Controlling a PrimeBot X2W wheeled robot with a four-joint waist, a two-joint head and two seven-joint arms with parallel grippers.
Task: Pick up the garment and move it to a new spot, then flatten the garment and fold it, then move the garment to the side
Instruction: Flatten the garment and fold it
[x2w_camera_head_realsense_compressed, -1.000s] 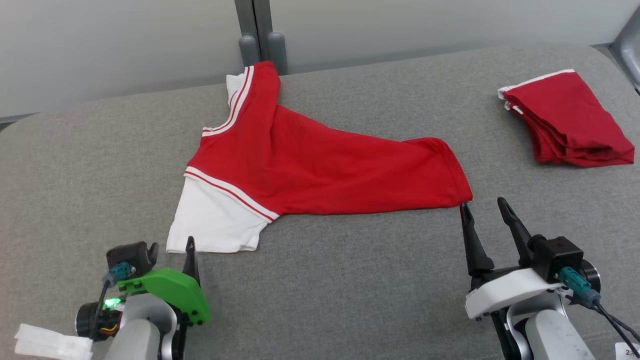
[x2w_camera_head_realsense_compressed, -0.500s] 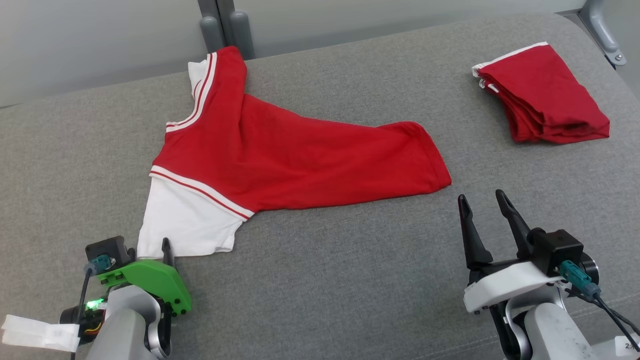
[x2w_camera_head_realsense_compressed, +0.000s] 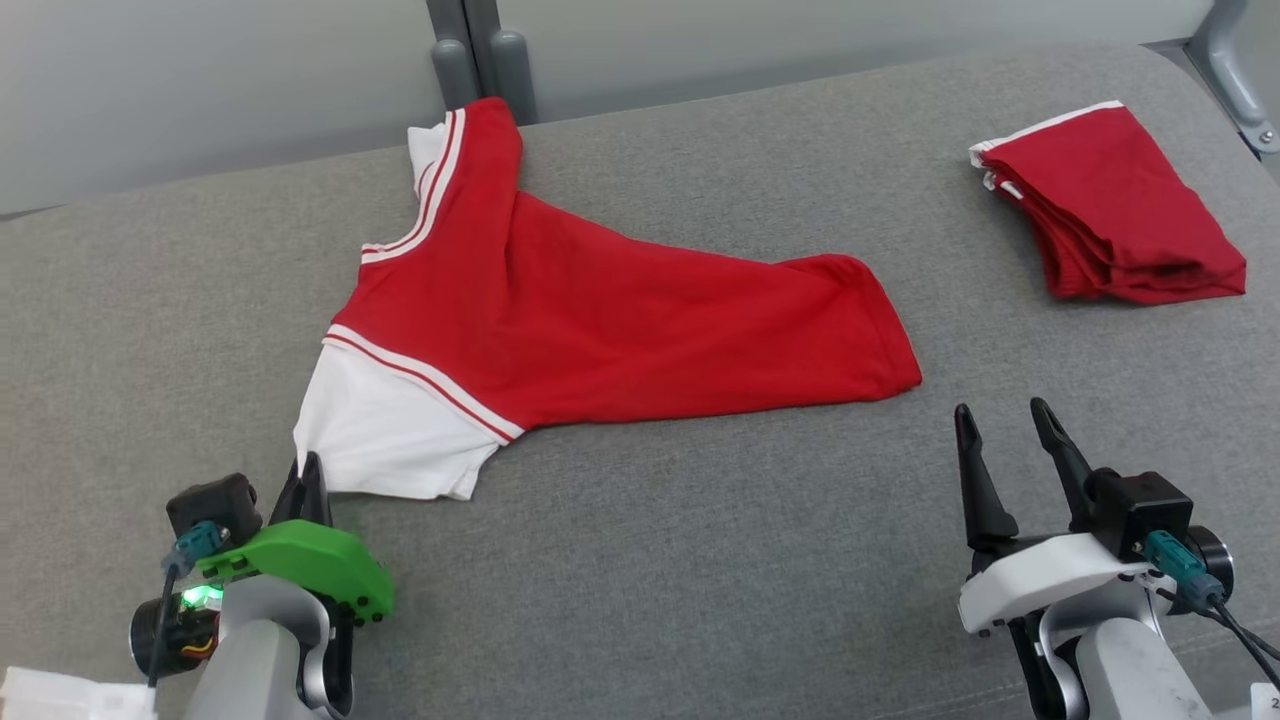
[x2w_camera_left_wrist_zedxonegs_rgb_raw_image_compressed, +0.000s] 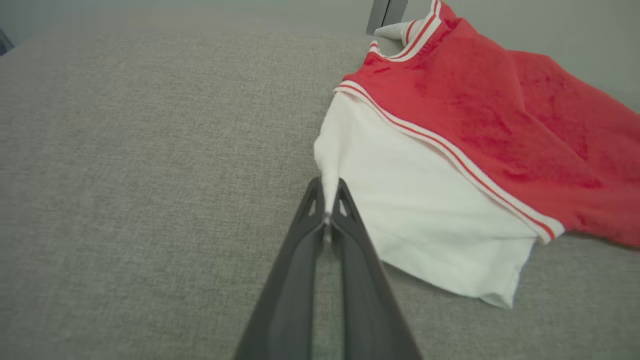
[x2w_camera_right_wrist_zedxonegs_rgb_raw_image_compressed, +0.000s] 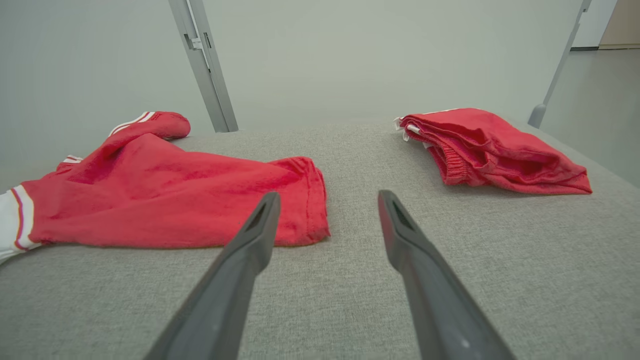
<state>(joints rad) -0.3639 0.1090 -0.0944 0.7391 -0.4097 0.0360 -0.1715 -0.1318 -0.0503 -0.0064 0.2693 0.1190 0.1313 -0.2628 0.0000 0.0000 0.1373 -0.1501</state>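
The garment is a red shirt with a white sleeve and red-and-white trim, lying spread across the grey padded table. My left gripper sits at the near-left corner of the white sleeve. In the left wrist view that gripper is shut, with the sleeve's corner pinched between its tips. My right gripper stands open just in front of the shirt's red hem, apart from it, with nothing between its fingers.
A second red garment, folded, lies at the far right of the table and is seen again as a folded pile in the right wrist view. A grey post stands behind the table's far edge. Bare grey fabric stretches along the front.
My left gripper has closed on the white sleeve's corner; it stood open before. The head camera has shifted, so the whole scene sits differently. The right gripper stays open.
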